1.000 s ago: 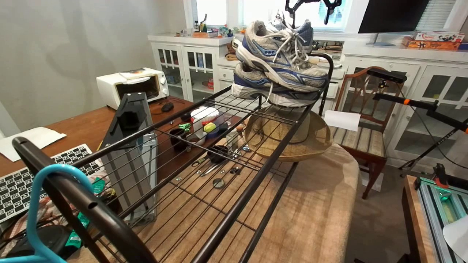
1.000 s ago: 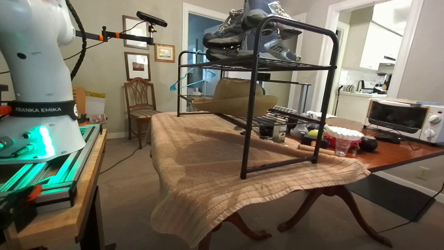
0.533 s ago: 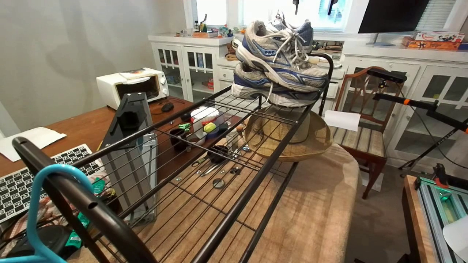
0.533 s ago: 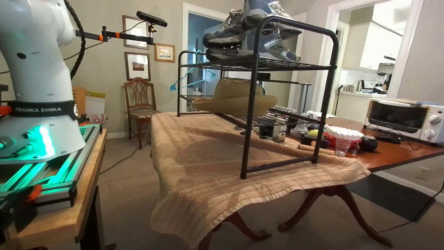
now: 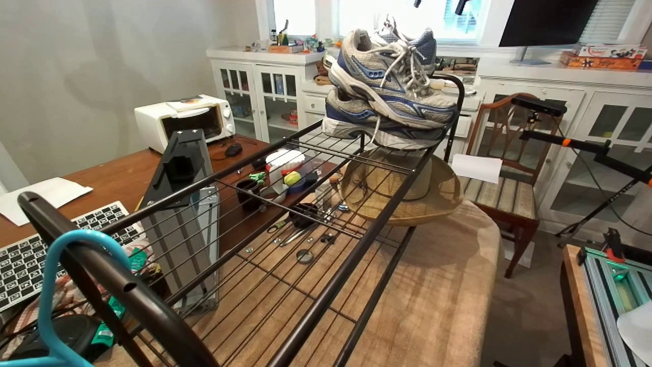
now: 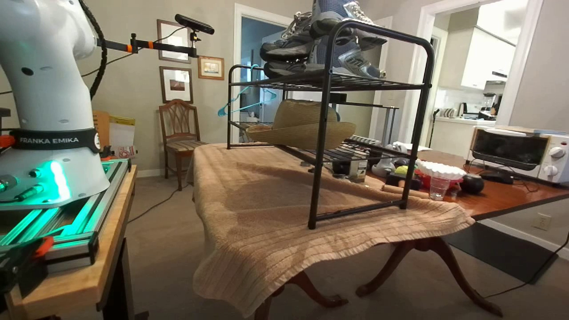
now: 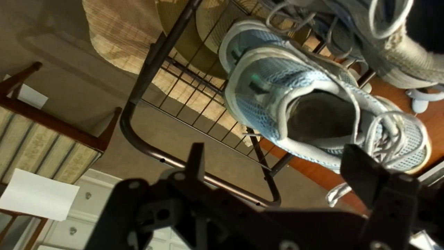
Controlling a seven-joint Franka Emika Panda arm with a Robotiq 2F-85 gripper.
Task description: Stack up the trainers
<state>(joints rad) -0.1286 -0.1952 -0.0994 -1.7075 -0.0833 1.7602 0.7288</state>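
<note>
Glare burns out the white-framed glass window [image 5: 412,19], shadows darken your fringed tan towel [image 6: 262,209], green light glows on your white robot arm [image 6: 49,100]; your wrist view is dimmer

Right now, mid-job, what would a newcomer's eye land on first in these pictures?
Probably the grey-and-blue trainers, stacked two high atop one end of the dark rack. A straw hat sits one level below them. A turquoise hanger hooks over the rack's opposite end.
</note>
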